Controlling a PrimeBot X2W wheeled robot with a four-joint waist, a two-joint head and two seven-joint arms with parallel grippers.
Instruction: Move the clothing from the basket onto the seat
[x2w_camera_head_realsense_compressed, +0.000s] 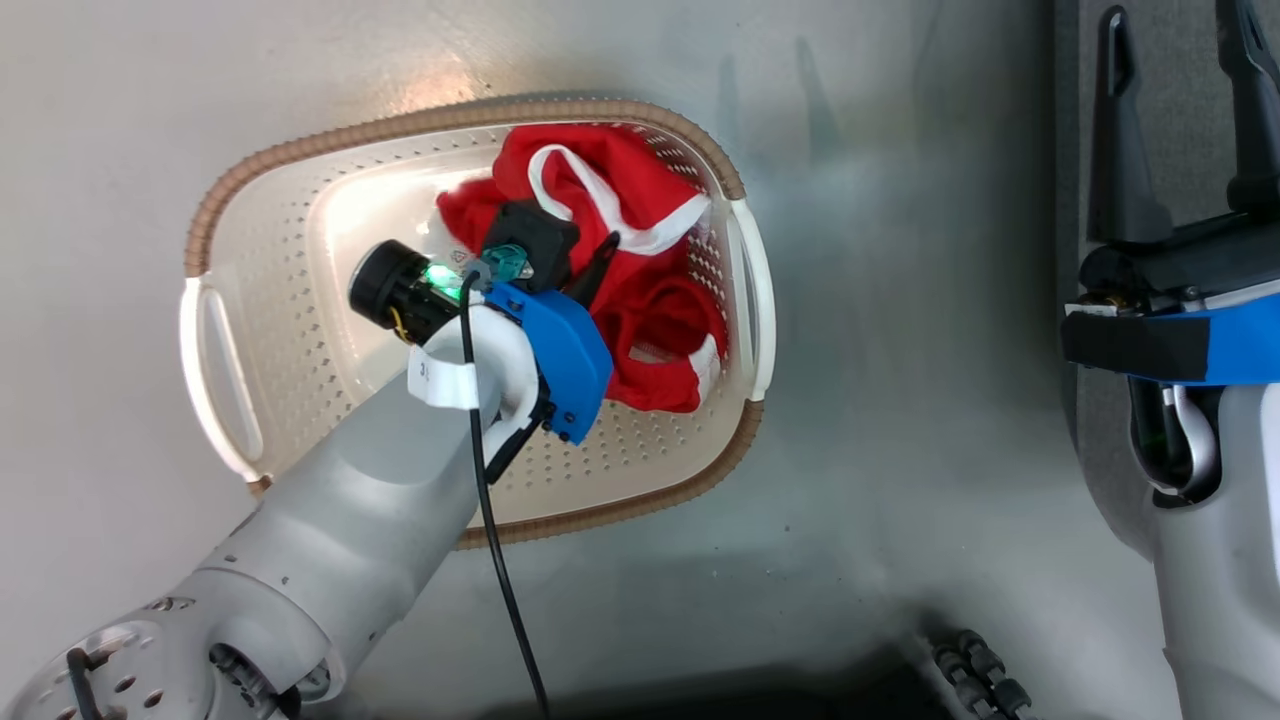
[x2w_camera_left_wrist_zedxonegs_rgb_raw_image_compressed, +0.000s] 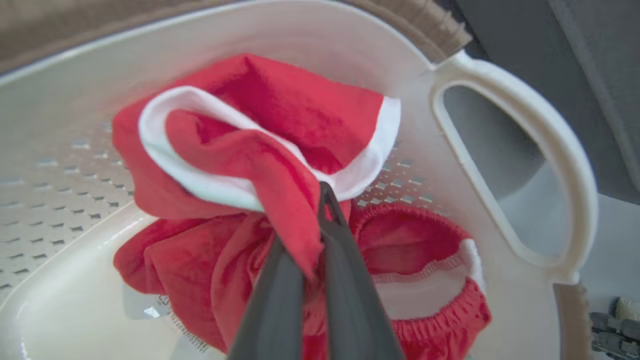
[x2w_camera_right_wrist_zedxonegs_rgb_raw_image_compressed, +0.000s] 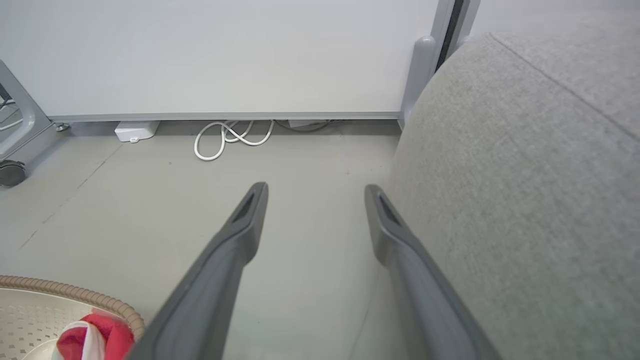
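Clothing (x2w_camera_left_wrist_zedxonegs_rgb_raw_image_compressed: 250, 150) in basket (x2w_camera_left_wrist_zedxonegs_rgb_raw_image_compressed: 325, 30) between tight left jaws; right jaws wide apart, empty.

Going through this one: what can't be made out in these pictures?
- Left wrist view: red white-trimmed sports clothing is pinched between the fingertips of the left hand; its folds hide any print.
- Right wrist view: cream perforated plastic basket is cut off at the bottom-left corner.
- Right wrist view: grey fabric sofa seat runs off the right edge, so its extent is unknown.

It looked like a test room: a grey sofa seat (x2w_camera_right_wrist_zedxonegs_rgb_raw_image_compressed: 525, 175), with bare floor (x2w_camera_right_wrist_zedxonegs_rgb_raw_image_compressed: 310, 160), a plain white wall panel (x2w_camera_right_wrist_zedxonegs_rgb_raw_image_compressed: 225, 55) and a loose cable (x2w_camera_right_wrist_zedxonegs_rgb_raw_image_compressed: 234, 136) near it.
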